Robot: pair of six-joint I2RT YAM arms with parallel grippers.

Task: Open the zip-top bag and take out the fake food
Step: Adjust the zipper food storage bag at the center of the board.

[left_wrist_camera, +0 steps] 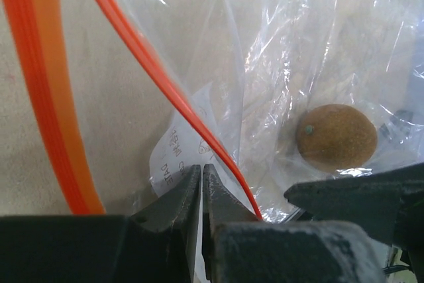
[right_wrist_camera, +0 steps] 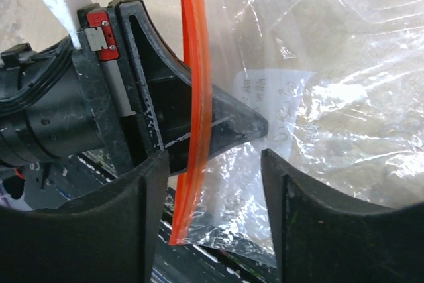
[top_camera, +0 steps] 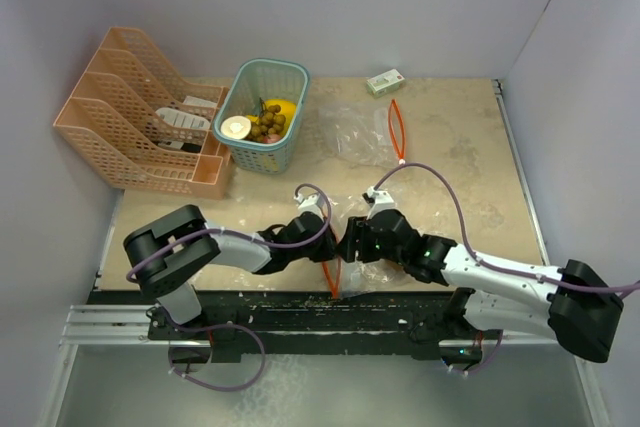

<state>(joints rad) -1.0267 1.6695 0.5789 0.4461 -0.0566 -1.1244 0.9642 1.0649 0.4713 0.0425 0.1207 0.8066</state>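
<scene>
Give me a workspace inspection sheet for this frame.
Surface: mottled beige table.
Job's things: zip-top bag at both grippers, brown round piece inside; other fake food in teal basket.
Clutter: second clear bag mid-table; small box at rear; pink file rack left rear.
Grippers: left gripper shut inside bag's open mouth between orange zip strips; right gripper open, straddling the zip.
Cables: purple cables looped over both arms.
Surroundings: plain walls; nothing else seen.
</scene>
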